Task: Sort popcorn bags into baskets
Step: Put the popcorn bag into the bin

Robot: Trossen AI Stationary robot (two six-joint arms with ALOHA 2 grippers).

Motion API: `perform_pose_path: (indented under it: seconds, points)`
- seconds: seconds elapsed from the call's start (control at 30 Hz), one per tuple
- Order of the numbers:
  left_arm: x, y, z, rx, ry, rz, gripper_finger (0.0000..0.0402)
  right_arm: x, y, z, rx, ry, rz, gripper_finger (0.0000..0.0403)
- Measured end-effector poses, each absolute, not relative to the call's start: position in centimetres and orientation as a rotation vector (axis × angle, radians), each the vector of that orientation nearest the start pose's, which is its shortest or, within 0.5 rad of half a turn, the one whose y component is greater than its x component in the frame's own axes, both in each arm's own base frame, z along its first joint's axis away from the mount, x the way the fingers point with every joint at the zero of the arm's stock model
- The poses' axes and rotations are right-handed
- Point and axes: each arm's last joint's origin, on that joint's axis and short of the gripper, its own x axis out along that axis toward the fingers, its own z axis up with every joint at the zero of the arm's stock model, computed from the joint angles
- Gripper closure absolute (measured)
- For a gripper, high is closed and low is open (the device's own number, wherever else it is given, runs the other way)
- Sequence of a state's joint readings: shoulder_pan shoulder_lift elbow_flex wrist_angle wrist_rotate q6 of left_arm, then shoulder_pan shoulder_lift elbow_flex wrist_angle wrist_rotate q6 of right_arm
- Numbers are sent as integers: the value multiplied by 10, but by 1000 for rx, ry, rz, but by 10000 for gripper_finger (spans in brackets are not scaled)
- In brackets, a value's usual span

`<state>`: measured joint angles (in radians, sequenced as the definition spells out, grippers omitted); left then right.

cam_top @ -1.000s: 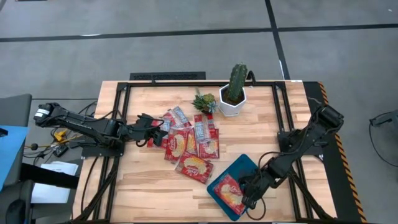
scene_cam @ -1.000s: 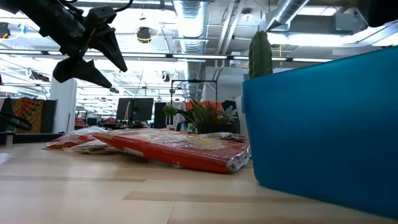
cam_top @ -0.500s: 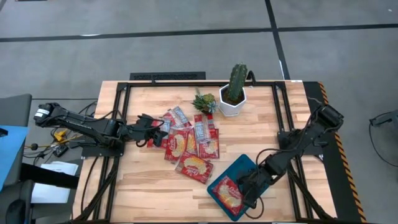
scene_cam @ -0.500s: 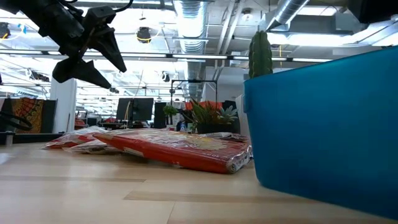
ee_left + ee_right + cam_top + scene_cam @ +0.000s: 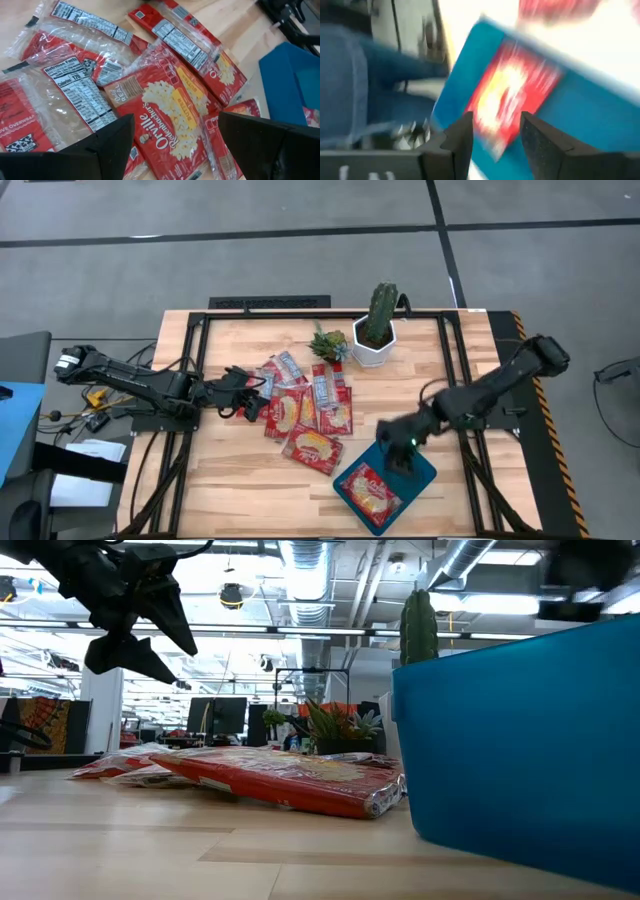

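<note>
Sorting well means the left pincer (image 5: 252, 393), spread wide and empty above the popcorn bags (image 5: 305, 412) heaped mid-surface, should pinch one bag's edge only. The right pincer (image 5: 398, 452), parted and empty, hovers at the teal basket's (image 5: 415, 472) one o'clock corner; one bag (image 5: 367, 490) lies inside.

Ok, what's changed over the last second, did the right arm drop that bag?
The right gripper has pulled up and back from over the packet to the teal tray's far edge, fingers open and empty. The popcorn bag lies in the tray, released. The left gripper, open beside the pile, hasn't moved.
</note>
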<state>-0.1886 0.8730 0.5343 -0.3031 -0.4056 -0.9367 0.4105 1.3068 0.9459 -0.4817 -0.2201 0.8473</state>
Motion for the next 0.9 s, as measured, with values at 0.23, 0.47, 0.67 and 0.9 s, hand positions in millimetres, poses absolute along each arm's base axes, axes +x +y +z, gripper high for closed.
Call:
perform_pose_path:
  seconds: [0.23,0.47,0.67,0.9]
  points:
    - [176,-22,225,-708,464,471,127,262,61,260,521,873,107,244]
    - [176,-22,225,-706,466,472,127,296,33,247,422,731,91,229]
    - [176,-22,225,-696,468,469,127,335,30,239,369,685,104,171]
    - [176,-22,224,-686,474,471,127,384,41,221,262,720,161,108]
